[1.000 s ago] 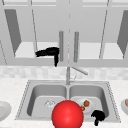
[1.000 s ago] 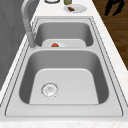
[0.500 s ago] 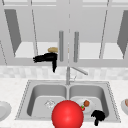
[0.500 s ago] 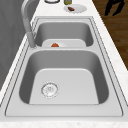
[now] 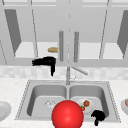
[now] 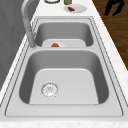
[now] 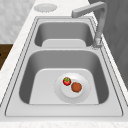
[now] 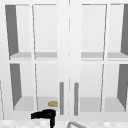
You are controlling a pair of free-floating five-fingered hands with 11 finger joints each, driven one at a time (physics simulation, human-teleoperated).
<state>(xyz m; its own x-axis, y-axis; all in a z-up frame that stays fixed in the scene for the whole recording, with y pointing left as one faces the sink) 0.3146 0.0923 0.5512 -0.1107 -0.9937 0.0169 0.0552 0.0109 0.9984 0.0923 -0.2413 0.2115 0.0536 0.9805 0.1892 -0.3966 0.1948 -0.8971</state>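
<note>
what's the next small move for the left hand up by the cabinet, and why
Probably a short move right to the left door handle. The left hand hangs in front of the lower edge of the wall cabinet, just left of that handle and not touching it. Both doors look closed, and a tan item lies on the shelf behind the glass.

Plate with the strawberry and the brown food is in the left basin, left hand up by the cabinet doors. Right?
Not quite. The plate with the strawberry and brown food sits in the right basin, as the front view shows. The left hand is indeed up by the cabinet doors.
</note>
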